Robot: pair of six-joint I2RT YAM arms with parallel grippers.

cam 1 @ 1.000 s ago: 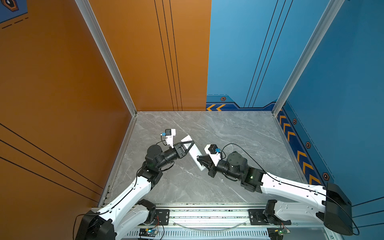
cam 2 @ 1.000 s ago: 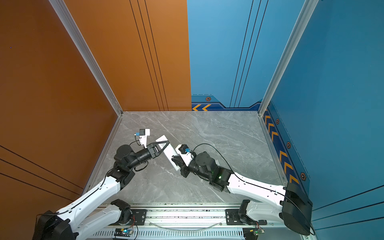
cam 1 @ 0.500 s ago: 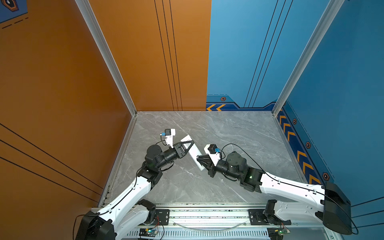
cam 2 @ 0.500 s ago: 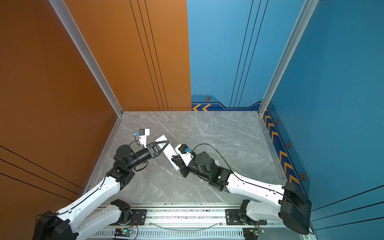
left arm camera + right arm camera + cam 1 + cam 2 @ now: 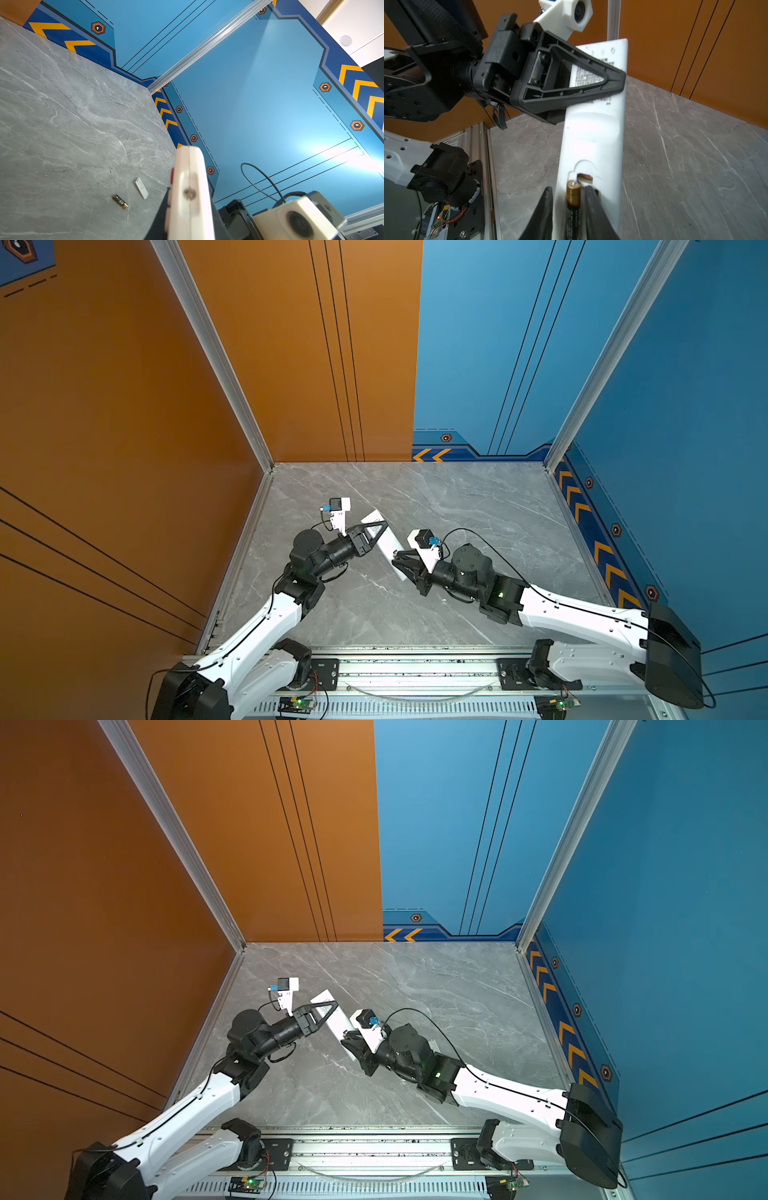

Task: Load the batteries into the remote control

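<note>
Remote control [image 5: 386,545], a slim white plastic bar with rounded edges, slants between my two arms in both top views, its plain back turned up. My left claw [image 5: 384,526] is clamped across its far end, the black triangular fingers [image 5: 591,62] lying over a block of small printed text. At the near end my right claw [image 5: 569,188] stands slightly parted, one finger outside the remote's edge and the other inside the battery recess. Between them the seated battery [image 5: 573,196] lies in the recess, copper cap showing, with a gap on one side. In the left wrist view, the loose battery [image 5: 120,201] and a small white cover piece [image 5: 141,188] lie apart on the grey veined marble table [image 5: 62,124].
</note>
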